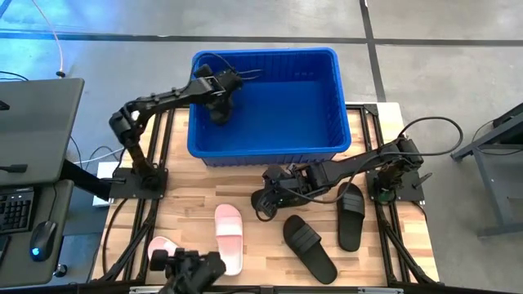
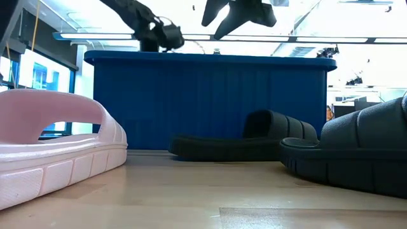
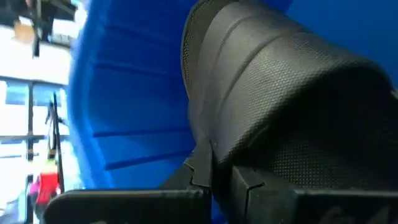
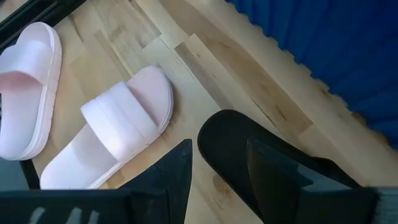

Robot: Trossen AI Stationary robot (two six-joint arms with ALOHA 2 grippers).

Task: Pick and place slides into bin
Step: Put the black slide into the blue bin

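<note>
The blue bin (image 1: 327, 147) stands at the table's far side. My left gripper (image 1: 219, 96) is inside the bin's far left corner, shut on a black slide (image 3: 280, 81). My right gripper (image 1: 270, 194) is in front of the bin's near wall, part open and empty above the table. Two more black slides (image 1: 309, 245) (image 1: 351, 214) lie sole-down at the near right. Two pink slides (image 1: 229, 237) (image 1: 162, 245) lie sole-down at the near left. My left gripper holds the black slide next to its textured strap (image 3: 224, 143). The fingers (image 3: 205, 180) come from above, reaching down into the bin. The slide itself hides the pinch, and I cannot tell whether it rests on the bin's floor. My right gripper hovers above a black slide near one rounded end (image 4: 224, 134), which shows past the fingers. Neither finger (image 4: 174, 174) touches the slide. The slide lies on the table.
The bin's near wall (image 2: 210, 102) rises just beyond my right gripper. A dark camera mount (image 1: 189, 273) sits at the table's near edge beside the pink slides. A desk with a keyboard (image 1: 16, 208) stands left of the table.
</note>
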